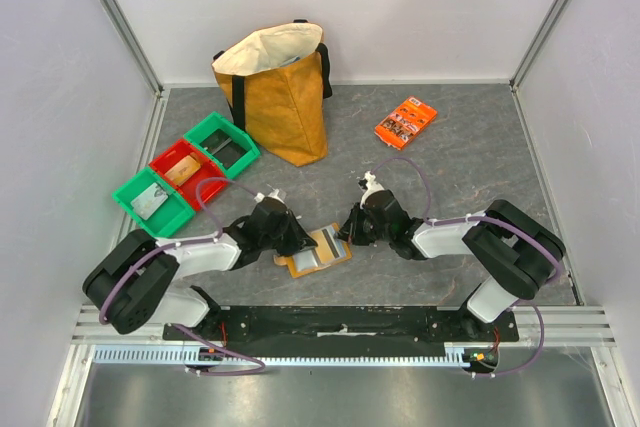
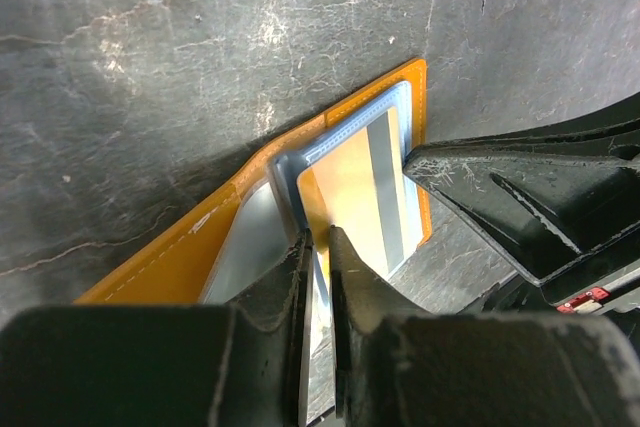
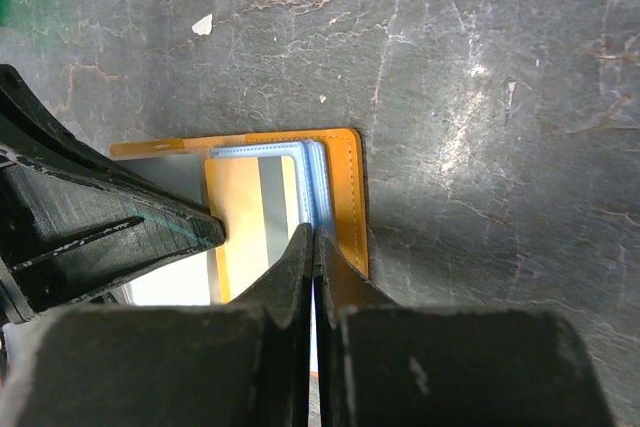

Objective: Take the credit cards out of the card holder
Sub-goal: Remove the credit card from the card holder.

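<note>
Card holder (image 1: 318, 250) lying open on the counter (image 1: 450, 187), between the two arms and at their gripper tips. A gold card (image 2: 350, 197) with a dark stripe sits partly in the blue-grey pocket (image 2: 290, 162), and a silver card (image 2: 245, 247) lies beside it on the other half. Neither card is out yet.

The left gripper (image 2: 320, 242) rests its tips at the left edge of the gold card. Its jaws are drawn almost together with only a narrow slit between them, and whether they pinch anything cannot be told. The right gripper (image 3: 313, 237) is fully closed on nothing, its tip set against the pocket edge, just beside the card.

Likely hazards:
- **Holder dragged along.** The holder is light and the counter smooth. If the right tip does not pin it firmly, a pull on the card would take the whole holder with it.
- **Card pinned in place.** If the right tip slides off the pocket onto the gold card, the card is held where it is.
- **Lost purchase.** The glossy card may slip from under the left tips, or the silver card may be pushed instead.
- **Collision.** The two grippers work nearly touching, so a small sideways error could bring them together.
- **Flap lifting.** Uneven pressure may fold a flap over the cards.
</note>
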{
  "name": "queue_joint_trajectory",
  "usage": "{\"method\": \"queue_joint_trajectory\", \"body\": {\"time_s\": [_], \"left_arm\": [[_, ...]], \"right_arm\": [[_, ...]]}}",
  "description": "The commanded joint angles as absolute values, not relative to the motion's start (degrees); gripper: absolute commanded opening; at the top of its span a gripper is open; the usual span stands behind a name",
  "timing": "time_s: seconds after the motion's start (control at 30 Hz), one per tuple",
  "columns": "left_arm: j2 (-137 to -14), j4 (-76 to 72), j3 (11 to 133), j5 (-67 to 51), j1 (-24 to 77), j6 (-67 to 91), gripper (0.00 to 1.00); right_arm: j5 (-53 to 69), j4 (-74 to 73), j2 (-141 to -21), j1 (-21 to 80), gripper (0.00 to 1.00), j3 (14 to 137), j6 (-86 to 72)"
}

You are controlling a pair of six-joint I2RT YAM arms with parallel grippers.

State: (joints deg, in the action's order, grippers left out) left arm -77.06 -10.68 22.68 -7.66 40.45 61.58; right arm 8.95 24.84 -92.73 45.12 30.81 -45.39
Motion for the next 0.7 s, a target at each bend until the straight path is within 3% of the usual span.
{"method": "queue_joint_trajectory", "body": {"time_s": [0.0, 0.2, 0.67], "left_arm": [[-79.3, -16.6, 26.1, -11.7, 40.7, 59.5, 0.15], [-77.0, -17.8, 24.2, -10.0, 40.7, 62.1, 0.02], [-68.3, -16.1, 14.5, -9.4, 38.6, 66.2, 0.02]], "right_arm": [[10.3, 18.5, -95.6, 45.8, 0.0, 29.4, -43.9], [9.8, 17.1, -96.1, 45.8, 0.0, 29.5, -43.9], [7.3, 12.8, -98.3, 45.8, 0.0, 31.0, -43.8]]}}
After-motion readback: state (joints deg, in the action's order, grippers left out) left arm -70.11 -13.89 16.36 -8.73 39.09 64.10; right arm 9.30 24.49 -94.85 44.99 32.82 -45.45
